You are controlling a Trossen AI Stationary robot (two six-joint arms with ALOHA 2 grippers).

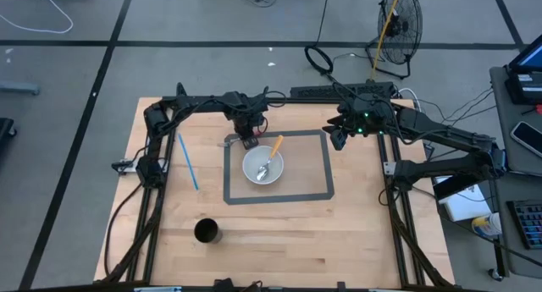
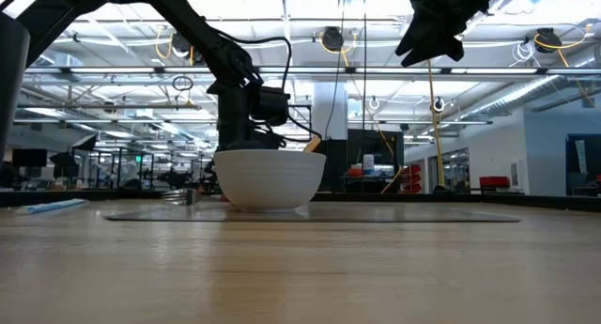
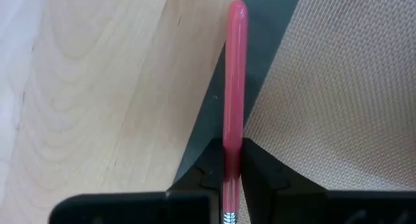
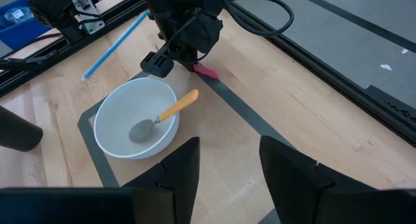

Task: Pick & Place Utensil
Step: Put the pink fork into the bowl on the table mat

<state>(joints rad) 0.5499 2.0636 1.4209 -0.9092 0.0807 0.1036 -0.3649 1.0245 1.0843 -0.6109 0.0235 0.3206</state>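
pink utensil handle (image 3: 234, 74), slim, glossy, round-tipped, left gripper (image 3: 233, 169) jaws clamped on it, right gripper (image 4: 224, 162) jaws apart

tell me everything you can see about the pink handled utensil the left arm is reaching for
The pink-handled utensil has a slim, glossy, plastic-looking handle with a rounded tip. It lies flat along the mat's dark border, beside the white bowl. The left gripper is shut on the handle. Its working end sticks out to the left of the gripper; a ribbed bit of metal shows by the fingers.

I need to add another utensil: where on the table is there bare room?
Free: wood between the black cup and the mat, and right of the mat. Crowded: the mat's far left corner, where the left claw grips the pink utensil beside the bowl.
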